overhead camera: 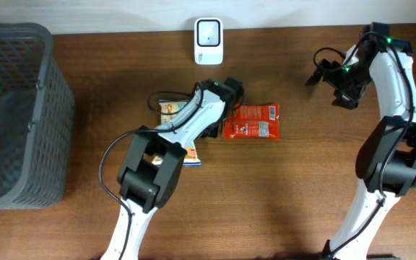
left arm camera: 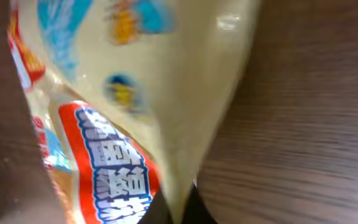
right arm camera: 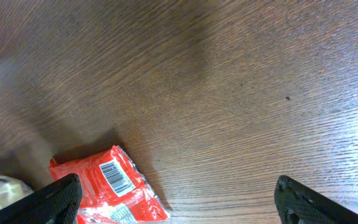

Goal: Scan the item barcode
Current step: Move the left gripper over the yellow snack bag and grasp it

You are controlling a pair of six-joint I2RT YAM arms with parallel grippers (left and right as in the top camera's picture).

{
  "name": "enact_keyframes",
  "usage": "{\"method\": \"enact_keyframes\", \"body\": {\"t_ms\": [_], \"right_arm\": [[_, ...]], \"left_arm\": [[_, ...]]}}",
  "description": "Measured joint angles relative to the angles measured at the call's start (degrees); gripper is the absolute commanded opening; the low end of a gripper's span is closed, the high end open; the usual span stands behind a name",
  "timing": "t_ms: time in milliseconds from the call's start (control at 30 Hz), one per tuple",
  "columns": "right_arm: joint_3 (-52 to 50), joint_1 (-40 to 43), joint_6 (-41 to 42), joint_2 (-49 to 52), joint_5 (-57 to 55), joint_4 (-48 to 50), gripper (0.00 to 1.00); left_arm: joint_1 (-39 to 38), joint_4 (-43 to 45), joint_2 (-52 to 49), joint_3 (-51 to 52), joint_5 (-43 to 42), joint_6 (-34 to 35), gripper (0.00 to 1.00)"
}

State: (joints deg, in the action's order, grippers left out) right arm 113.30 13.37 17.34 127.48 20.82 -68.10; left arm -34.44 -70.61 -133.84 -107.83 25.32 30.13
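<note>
Left hand (left arm camera: 178,211): clenched on the yellow packet (left arm camera: 166,93)
Right hand (right arm camera: 176,202): released
Scanner (overhead camera: 209,41): found far of the left hand, the nearer

overhead: top-down | left: perhaps very close | right+overhead — share red packet (overhead camera: 255,121) (right arm camera: 104,193)

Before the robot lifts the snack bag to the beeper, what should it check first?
1. Grip: left gripper shut on cream packet: ok.
2. Barcode on it facing out: cannot tell.
3. Bare table between it and scanner: ok.
4. Spare arm: right gripper open, apart from both packets: ok.
5. Neighbour: red packet free of the grip: ok.
</note>
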Motion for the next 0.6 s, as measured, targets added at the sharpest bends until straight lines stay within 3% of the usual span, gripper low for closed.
{"method": "enact_keyframes", "body": {"t_ms": [133,233,267,400,600], "right_arm": [[0.00,0.00,-0.02,0.00,0.00,0.00,0.99],[0.02,0.00,-0.02,0.00,0.00,-0.04,0.99],[0.02,0.00,-0.02,0.00,0.00,0.00,0.99],[0.02,0.00,0.00,0.00,0.02,0.00,0.99],[0.00,0.00,-0.02,0.00,0.00,0.00,0.99]], "left_arm": [[1.53,-8.09,-0.81,-13.44,-8.39,-0.09,0.00],[3.37,-9.38,-0.81,-18.05,-16.15,-3.67,0.00],[5.62,-9.35,-0.81,-20.48,-23.89,-6.01,0.00],[11.67,-9.38,-0.81,-20.98,-40.11,-12.02,0.00],[23.30,-8.41,-0.81,-20.35,-69.37,-26.88,0.00]]}}
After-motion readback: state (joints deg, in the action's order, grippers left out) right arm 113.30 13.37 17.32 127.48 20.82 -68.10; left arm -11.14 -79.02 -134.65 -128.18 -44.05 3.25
